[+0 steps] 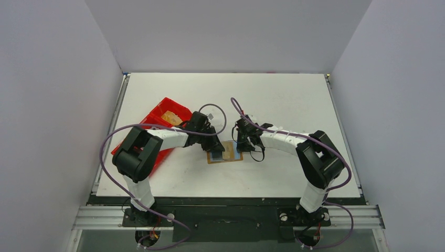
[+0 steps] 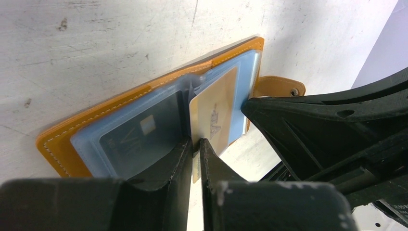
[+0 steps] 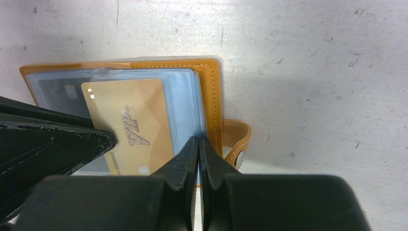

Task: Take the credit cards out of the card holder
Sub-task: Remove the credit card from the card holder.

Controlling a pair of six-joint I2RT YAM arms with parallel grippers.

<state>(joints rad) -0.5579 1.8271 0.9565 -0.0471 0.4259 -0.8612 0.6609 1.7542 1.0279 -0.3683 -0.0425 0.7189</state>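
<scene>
The tan card holder [image 1: 234, 157] lies open on the white table, its clear blue sleeves facing up [image 2: 62, 139] [image 3: 211, 96]. A gold credit card [image 2: 216, 110] [image 3: 130, 125] sticks partly out of a sleeve. My left gripper [image 2: 196, 144] [image 1: 215, 148] is shut on that card's near edge. A dark card [image 2: 134, 134] [image 3: 60, 91] sits inside the neighbouring sleeve. My right gripper [image 3: 198, 140] [image 1: 240, 143] is shut, its tips pinching the edge of the sleeves beside the holder's snap strap [image 3: 238, 139].
A long red tray [image 1: 167, 113] stands left of the holder behind my left arm, with a tan object [image 1: 170, 117] in it. The two grippers are close together over the holder. White walls enclose the table.
</scene>
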